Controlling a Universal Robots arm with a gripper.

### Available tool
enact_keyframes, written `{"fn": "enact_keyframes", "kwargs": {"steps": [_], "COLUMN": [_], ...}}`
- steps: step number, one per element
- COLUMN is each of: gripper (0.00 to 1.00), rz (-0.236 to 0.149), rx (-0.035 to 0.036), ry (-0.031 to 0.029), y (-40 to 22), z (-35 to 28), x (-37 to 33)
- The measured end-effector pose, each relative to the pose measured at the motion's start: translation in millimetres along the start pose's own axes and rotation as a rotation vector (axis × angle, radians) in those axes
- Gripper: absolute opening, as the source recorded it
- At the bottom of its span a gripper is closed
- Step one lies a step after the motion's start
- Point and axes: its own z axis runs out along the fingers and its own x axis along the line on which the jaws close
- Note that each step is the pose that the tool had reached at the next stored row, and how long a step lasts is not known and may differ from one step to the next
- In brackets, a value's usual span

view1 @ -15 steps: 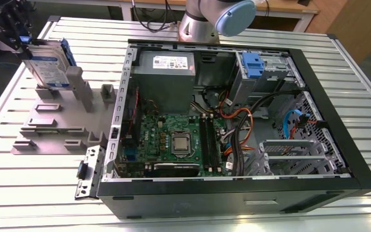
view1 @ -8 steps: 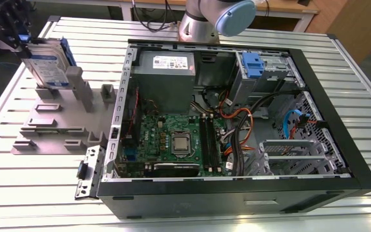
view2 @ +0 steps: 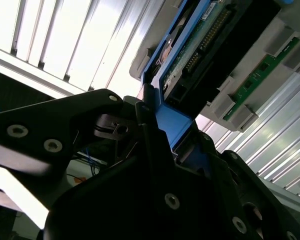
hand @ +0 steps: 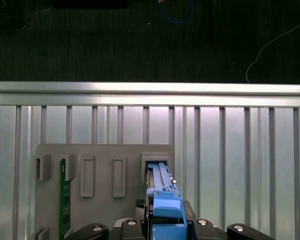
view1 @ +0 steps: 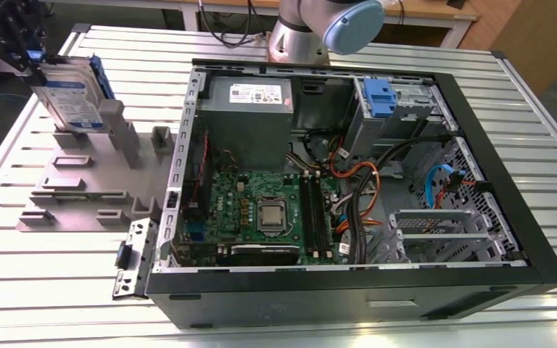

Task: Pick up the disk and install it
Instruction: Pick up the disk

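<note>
At the exterior view's far left, the claw [view1: 32, 64] sat directly over the disk [view1: 69, 98], clamped on its top edge, with the fingers [view2: 147, 132] pressed against the blue rail in the second wrist view. Disk stood on edge, long axis vertical, below the claw at a slot of the grey fixture [view1: 85, 196] on the tabletop [view1: 66, 290]; couldn't tell if seated or just lifted. Open computer case [view1: 510, 217] lay well apart, toward the exterior view's right.

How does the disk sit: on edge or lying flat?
On edge: in the exterior view the disk stands roughly upright at the grey holder, its top clamped by the gripper.
</note>
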Motion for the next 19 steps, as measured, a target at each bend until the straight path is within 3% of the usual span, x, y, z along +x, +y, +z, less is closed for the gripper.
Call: {"fn": "enact_keyframes", "kwargs": {"steps": [19], "gripper": [0.36], "rz": [0.000], "rx": [0.0000], "ry": [0.0000], "y": [0.1], "z": [-3.8], "x": [-0.1]}}
